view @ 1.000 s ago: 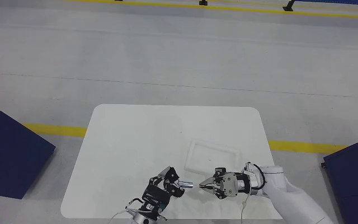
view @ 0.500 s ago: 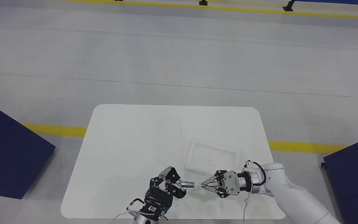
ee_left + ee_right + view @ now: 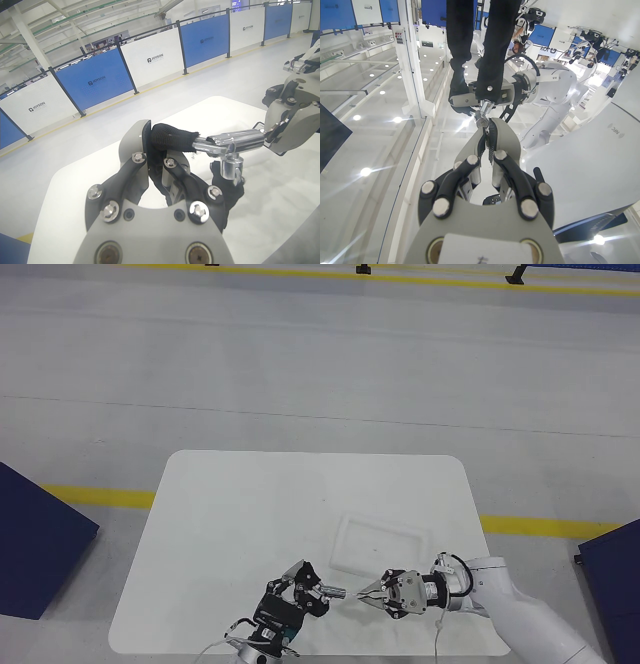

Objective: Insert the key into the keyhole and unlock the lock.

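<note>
Currently I have both arms low over the near edge of the white desk [image 3: 230, 524], tips facing each other. The left gripper [image 3: 207, 160] has its black-sleeved jaws closed on the lock [image 3: 237, 142], a chrome cylinder held off the desk with its long body roughly level and pointing at the other arm. In the right wrist view the keyhole [image 3: 482, 122] sits in the round end face of the lock, turned toward the right gripper [image 3: 487, 127]. Its jaws are pinched shut on the key [image 3: 484, 128], whose tip is right at the keyhole. I cannot tell how far in it sits, because the jaw tips cover it. From above, the lock [image 3: 333, 591] reaches only partway across the small gap between the left gripper [image 3: 312, 592] and the right gripper [image 3: 368, 595]. A shallow white tray [image 3: 380, 542] lies on the desk just beyond them. Blue and white barrier panels [image 3: 155, 57] behind the desk each carry a small logo with a line of lettering.
</note>
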You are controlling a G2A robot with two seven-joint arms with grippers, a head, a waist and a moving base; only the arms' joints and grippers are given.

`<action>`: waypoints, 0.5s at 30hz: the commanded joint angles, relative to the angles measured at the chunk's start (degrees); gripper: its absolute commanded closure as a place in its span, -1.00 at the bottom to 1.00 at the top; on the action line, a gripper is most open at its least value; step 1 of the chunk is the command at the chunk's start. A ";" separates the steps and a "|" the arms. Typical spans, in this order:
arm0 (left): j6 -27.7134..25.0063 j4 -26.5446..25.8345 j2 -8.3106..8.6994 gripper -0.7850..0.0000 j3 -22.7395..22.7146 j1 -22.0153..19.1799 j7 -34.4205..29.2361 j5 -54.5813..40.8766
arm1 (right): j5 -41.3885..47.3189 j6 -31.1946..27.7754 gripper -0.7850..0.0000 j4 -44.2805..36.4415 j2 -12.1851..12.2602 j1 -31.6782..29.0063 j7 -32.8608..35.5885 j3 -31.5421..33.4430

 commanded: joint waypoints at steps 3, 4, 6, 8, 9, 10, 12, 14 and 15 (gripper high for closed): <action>0.07 0.00 -0.05 1.00 -0.08 0.07 -0.01 0.27 | 2.24 2.59 1.00 -0.26 -0.11 -0.30 -2.37 0.54; 0.12 0.01 -0.07 1.00 -0.10 0.07 0.01 0.41 | 3.02 3.10 1.00 -0.14 -0.14 -0.42 -2.83 0.70; 0.17 0.03 -0.10 1.00 -0.09 0.11 0.03 0.52 | 4.09 3.10 1.00 -0.40 -0.16 -0.62 -3.76 0.58; 0.22 0.05 -0.12 1.00 -0.12 0.10 -0.04 0.96 | 5.32 3.10 1.00 -0.43 -0.10 -0.69 -4.59 0.17; 0.26 0.07 -0.14 1.00 -0.12 0.10 -0.05 1.08 | 6.24 3.10 1.00 -0.40 -0.05 -0.72 -4.70 -0.16; 0.35 0.07 -0.15 1.00 -0.14 0.11 -0.09 1.22 | 7.08 3.10 1.00 -0.28 0.04 -0.65 -5.02 -0.48; 0.51 0.11 -0.19 1.00 -0.14 0.11 -0.22 1.47 | 8.14 3.10 1.00 -0.44 0.27 -0.12 -5.89 -0.78; 0.72 0.20 -0.23 1.00 -0.20 0.06 -0.28 1.84 | 8.48 3.10 1.00 -0.76 0.51 0.41 -6.70 -0.45; 0.78 0.23 -0.25 1.00 -0.17 0.05 -0.31 1.95 | 8.59 3.10 1.00 -0.93 0.61 0.52 -6.90 -0.28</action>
